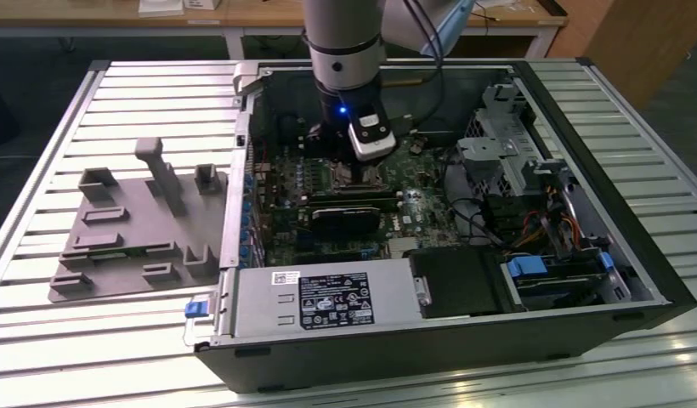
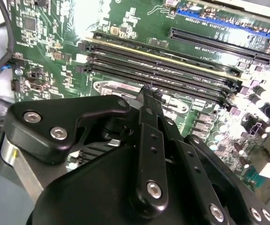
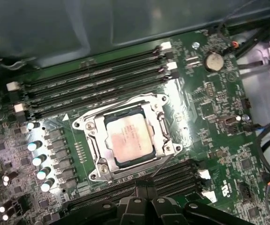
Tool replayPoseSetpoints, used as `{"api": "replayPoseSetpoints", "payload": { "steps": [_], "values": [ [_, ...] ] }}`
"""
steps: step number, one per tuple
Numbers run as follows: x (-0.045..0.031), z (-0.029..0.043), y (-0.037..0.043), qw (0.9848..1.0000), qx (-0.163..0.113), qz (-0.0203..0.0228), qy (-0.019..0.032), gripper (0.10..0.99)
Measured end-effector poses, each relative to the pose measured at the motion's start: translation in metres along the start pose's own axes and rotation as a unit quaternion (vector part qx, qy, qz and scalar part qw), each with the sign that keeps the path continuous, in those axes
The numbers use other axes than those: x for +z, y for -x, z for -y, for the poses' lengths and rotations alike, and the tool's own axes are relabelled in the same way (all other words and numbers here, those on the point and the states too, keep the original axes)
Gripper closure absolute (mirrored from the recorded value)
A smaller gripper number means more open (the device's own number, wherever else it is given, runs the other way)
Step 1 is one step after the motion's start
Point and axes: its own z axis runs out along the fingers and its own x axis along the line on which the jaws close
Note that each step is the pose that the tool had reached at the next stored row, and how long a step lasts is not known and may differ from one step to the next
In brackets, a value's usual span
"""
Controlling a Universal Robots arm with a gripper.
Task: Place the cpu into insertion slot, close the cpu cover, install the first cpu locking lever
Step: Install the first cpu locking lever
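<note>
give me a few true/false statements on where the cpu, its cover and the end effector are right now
1. The cpu sits in the insertion slot on the board. True.
2. The cpu cover is lying on the grey tray outside the case. False: its metal frame lies flat around the chip, in the first wrist view.
3. The end effector is inside the computer case, above the motherboard. True.
4. The end effector is carrying the cpu. False: the chip lies in the socket, apart from the end effector.
5. The grey tray sits inside the case. False: it rests beside the case, at the exterior view's left.

A dull silver-grey cpu (image 3: 128, 139) is framed by a silver cpu cover (image 3: 125, 137) on a green circuit board (image 3: 210, 117); black gripper (image 2: 146, 93).
</note>
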Motion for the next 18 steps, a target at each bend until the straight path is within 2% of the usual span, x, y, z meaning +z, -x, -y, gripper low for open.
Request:
{"api": "replayPoseSetpoints", "payload": {
  "steps": [5,14,18],
  "values": [
    [0.0029,0.0021,-0.0026,0.9998,-0.017,-0.0002,0.0025,0.984],
    [0.008,0.0067,-0.01,0.9995,-0.033,-0.0006,0.0049,0.984],
    [0.0097,0.0094,-0.012,0.9992,-0.039,-0.002,0.0107,0.984]
  ]
}}
